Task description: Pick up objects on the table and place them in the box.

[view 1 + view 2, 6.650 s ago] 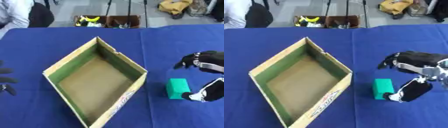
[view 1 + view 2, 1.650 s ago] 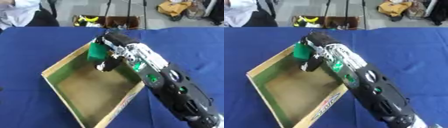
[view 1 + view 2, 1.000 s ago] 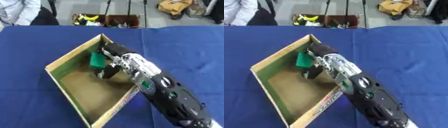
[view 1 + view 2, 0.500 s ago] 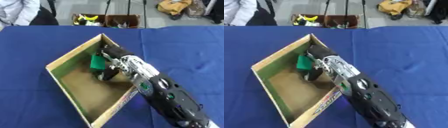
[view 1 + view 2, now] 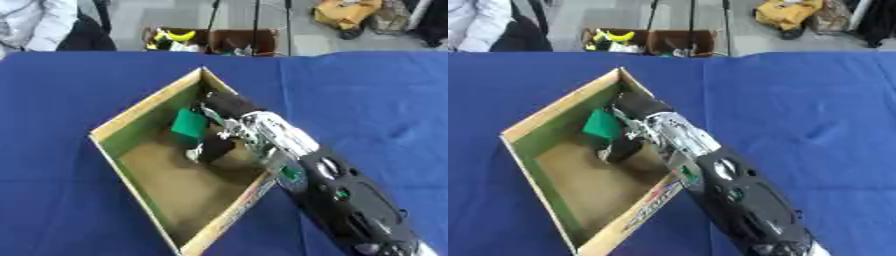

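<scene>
A cardboard box (image 5: 140,111) with green inner walls lies askew on the blue table (image 5: 367,100). My right arm reaches in from the lower right, over the box's right rim. My right hand (image 5: 216,143) is inside the box near its far corner, letting go of a green block (image 5: 188,126). The block is tilted against the green far-left wall, just above the brown floor, with fingers over it and the thumb below. My left hand shows in neither view.
Beyond the table's far edge stands a brown crate (image 5: 214,40) with yellow and dark items. A yellow bag (image 5: 346,12) lies on the floor at the upper right. A person in white (image 5: 35,22) sits at the far left corner.
My right hand has carried the green block from the right of the box over the rim and down inside it. In the last half second it has barely moved.
</scene>
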Action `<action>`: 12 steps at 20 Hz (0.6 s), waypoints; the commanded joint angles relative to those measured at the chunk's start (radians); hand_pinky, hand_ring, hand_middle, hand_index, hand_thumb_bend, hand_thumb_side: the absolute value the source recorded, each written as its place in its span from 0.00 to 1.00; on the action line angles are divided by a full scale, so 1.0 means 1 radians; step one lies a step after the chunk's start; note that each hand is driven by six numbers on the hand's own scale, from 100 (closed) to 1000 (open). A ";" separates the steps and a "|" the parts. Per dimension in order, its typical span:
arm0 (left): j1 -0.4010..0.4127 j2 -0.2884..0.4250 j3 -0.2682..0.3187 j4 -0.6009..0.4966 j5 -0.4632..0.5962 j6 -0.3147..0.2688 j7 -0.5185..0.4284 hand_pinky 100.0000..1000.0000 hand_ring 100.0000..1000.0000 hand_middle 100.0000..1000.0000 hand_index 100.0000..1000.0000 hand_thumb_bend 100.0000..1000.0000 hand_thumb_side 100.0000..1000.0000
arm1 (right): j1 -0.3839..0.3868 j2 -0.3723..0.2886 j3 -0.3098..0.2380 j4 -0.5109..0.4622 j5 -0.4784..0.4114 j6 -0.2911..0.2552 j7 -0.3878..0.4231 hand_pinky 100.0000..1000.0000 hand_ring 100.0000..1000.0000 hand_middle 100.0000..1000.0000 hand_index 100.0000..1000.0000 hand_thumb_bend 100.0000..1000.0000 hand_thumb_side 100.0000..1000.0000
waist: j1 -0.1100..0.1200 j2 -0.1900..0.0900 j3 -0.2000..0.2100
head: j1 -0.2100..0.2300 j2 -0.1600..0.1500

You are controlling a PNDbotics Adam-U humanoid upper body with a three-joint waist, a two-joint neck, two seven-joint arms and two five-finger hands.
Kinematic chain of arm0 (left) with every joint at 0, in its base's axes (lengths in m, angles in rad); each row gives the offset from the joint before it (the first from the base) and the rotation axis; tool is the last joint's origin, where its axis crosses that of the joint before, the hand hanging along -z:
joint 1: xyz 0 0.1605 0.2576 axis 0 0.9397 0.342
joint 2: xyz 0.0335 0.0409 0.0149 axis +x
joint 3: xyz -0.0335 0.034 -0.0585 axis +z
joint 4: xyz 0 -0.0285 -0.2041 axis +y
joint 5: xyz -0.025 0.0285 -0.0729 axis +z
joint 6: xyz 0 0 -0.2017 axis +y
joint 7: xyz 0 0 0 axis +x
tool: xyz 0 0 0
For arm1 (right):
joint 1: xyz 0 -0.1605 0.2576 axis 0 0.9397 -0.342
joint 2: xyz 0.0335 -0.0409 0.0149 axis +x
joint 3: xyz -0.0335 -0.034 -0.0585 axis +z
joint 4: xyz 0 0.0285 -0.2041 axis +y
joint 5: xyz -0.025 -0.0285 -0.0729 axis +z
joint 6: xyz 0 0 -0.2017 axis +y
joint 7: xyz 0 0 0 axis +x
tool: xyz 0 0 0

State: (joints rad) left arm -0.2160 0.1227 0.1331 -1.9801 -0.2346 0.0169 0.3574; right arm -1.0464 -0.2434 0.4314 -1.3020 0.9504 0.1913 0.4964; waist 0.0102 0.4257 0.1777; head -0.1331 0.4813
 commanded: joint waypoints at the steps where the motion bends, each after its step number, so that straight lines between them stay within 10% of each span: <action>1: -0.005 0.013 0.005 -0.020 0.005 0.000 0.011 0.20 0.44 0.55 0.78 0.09 0.90 | -0.022 -0.030 -0.025 -0.069 -0.007 -0.005 0.019 0.75 0.79 0.73 0.85 0.26 0.48 | 0.005 -0.022 -0.002 | 0.005 -0.008; 12: 0.007 0.015 0.007 -0.020 0.002 0.004 0.009 0.20 0.44 0.55 0.78 0.10 0.90 | -0.024 -0.121 -0.121 -0.311 -0.067 0.047 0.027 0.77 0.81 0.75 0.86 0.37 0.54 | 0.014 -0.037 -0.026 | 0.022 -0.001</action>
State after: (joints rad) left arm -0.2087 0.1228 0.1332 -1.9801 -0.2328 0.0205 0.3652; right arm -1.0479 -0.3379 0.3334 -1.5663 0.9006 0.2282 0.5281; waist 0.0221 0.4182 0.1507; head -0.1153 0.4819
